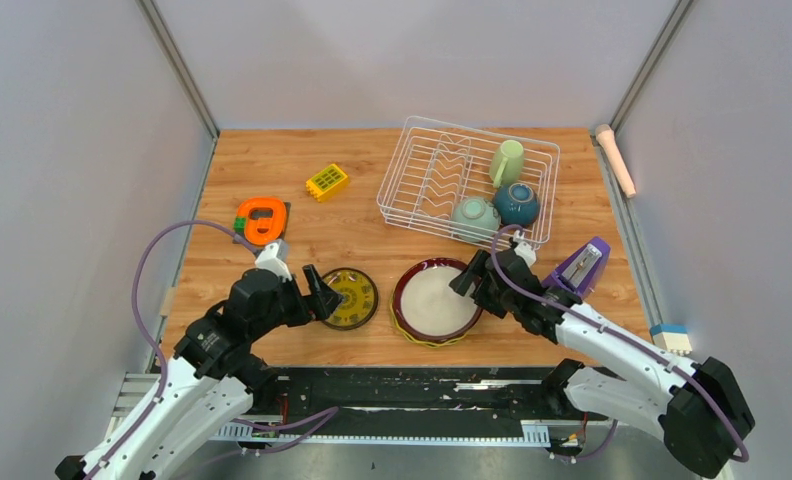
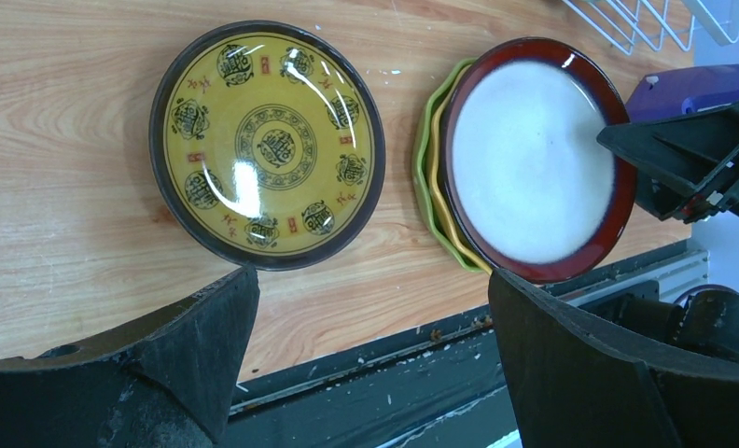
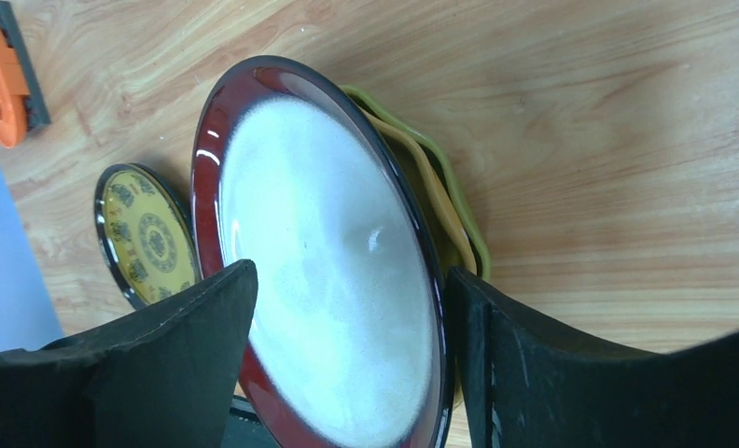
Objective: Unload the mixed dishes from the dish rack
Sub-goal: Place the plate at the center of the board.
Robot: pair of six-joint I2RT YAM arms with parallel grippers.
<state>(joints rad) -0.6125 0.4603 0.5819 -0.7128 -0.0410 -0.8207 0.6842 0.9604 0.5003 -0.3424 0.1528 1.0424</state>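
Near edge, left of middle: left gripper (image 1: 322, 292) has its jaws spread wide and empty, just beside the small black yellow-patterned plate (image 1: 350, 298), which lies flat.

Near edge, middle: right gripper (image 1: 477, 280), also wide, straddles the rim of the maroon-rimmed plate (image 1: 435, 300), which is stacked on the scalloped plates (image 1: 422, 340). Plate set-down looks done.

Far right corner: dish rack (image 1: 412, 170) holds the light green mug (image 1: 507, 160), mint bowl (image 1: 475, 215) and teal bowl (image 1: 517, 203). The next move likely calls for a reach back and a pinch on a bowl rim.

Left tool (image 1: 324, 294) raised, jaws spread wide, right tool (image 1: 472, 277) low, jaws apart, both reaching inward
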